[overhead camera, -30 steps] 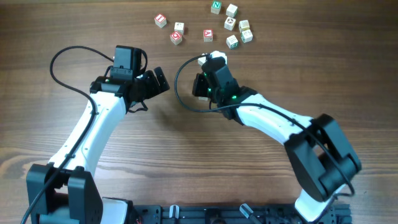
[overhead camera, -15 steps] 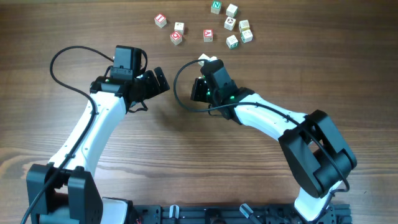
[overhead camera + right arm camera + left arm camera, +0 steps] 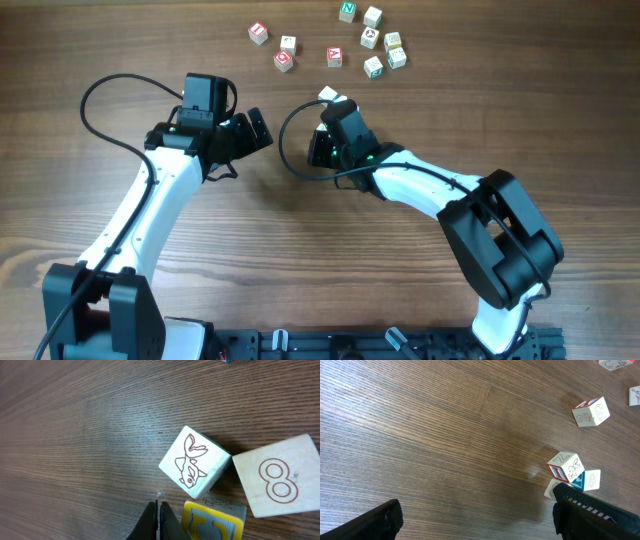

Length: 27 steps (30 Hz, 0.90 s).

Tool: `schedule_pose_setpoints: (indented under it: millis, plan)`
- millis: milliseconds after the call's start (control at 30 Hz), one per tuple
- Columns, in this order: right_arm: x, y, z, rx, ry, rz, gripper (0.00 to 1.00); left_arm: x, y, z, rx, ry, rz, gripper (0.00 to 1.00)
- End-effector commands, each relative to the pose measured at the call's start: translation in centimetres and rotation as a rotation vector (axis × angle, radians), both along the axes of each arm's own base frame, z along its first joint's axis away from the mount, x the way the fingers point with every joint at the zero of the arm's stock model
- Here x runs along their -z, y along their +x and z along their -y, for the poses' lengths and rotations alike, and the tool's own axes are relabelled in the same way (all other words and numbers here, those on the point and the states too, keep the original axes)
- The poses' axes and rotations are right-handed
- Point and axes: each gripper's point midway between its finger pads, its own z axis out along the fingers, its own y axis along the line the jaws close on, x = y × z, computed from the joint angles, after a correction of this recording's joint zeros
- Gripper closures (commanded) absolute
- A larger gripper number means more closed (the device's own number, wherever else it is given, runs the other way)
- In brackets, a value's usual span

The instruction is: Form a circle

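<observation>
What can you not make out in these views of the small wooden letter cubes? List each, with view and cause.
Right wrist: yellow-edged wooden cube, cut off by the bottom edge; symbol unreadable.
Left wrist: half-hidden pale cube, partly behind the black, shut right gripper.
Overhead: two pale cubes mostly under the shut right gripper; scattered far cubes mostly too small to read.
</observation>
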Motion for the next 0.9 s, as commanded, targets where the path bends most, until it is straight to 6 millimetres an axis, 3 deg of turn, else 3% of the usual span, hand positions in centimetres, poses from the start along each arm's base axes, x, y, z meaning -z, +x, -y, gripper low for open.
schedule_pose_setpoints:
  millis: [0, 867]
  plan:
    - [0.39, -0.14, -0.18, 0.002, 0.005, -0.011, 0.95, 0.02, 0.01, -0.28, 0.01, 0.017, 0.004, 0.0]
    - [0.21, 0.42, 0.3, 0.032, -0.018, 0.007, 0.95, 0.02, 0.01, -0.28, 0.01, 0.017, 0.004, 0.0]
